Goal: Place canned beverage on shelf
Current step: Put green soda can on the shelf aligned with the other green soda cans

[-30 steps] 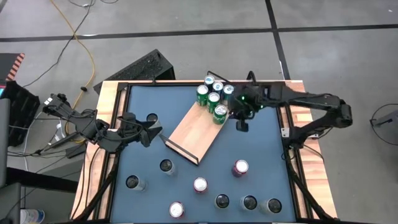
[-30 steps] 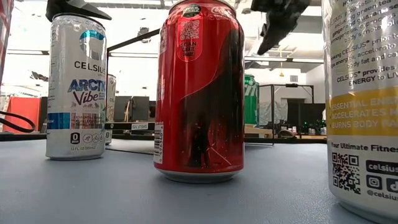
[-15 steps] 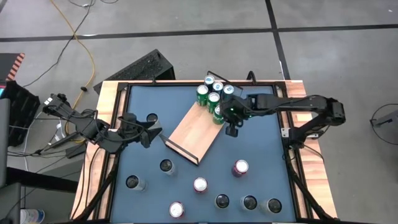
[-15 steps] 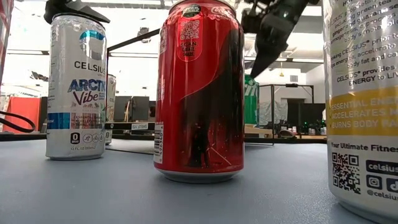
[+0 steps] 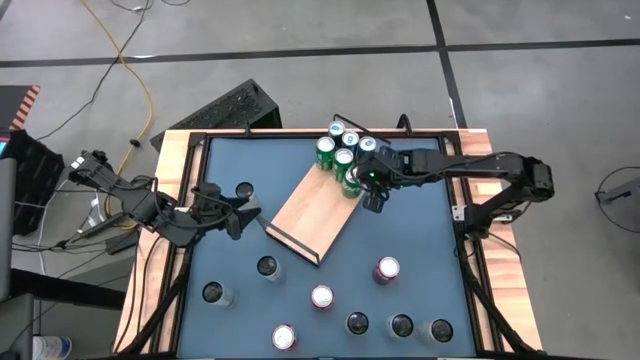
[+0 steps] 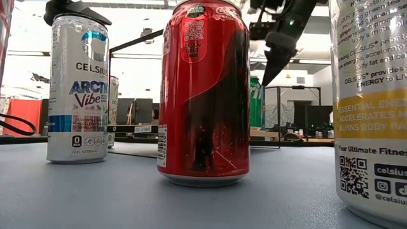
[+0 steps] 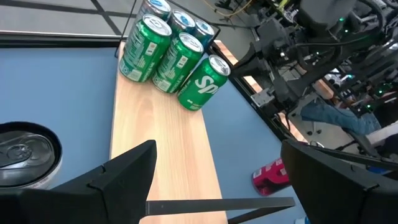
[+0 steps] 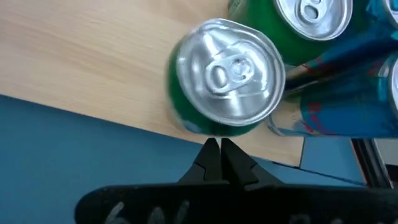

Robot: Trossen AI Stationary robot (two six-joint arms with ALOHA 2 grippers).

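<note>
The shelf [image 5: 305, 210] is a light-wood board lying aslant on the blue tabletop. Several cans stand crowded at its far end. The nearest of them is a green can [image 8: 224, 71], at the shelf's right edge. My right gripper [image 8: 219, 152] is shut, its tips at that can's right side. In the low view its tips [image 6: 266, 79] are level with the can's top. My left gripper [image 7: 217, 186] hangs open above the table, off the shelf's near-left end, pointing along the board with nothing between its fingers. My right gripper has its shut fingertips [image 8: 211, 149] up against the green can's side wall [image 8: 208, 129], just under the top rim. They come slanting down from the table's right. The can stands on the shelf's right edge. I cannot tell if the tips press on it.
Several loose cans stand on the blue table toward its near edge, among them a pink-topped one [image 5: 387, 268] and a dark-topped one [image 5: 270, 267]. One more can [image 5: 243, 190] stands beside my left gripper. A wooden rim [image 5: 180, 150] frames the table.
My right gripper has come down and toward the table's left, from beside the shelf's right edge up to the green can, and has tipped further downward. The left arm has kept still.
</note>
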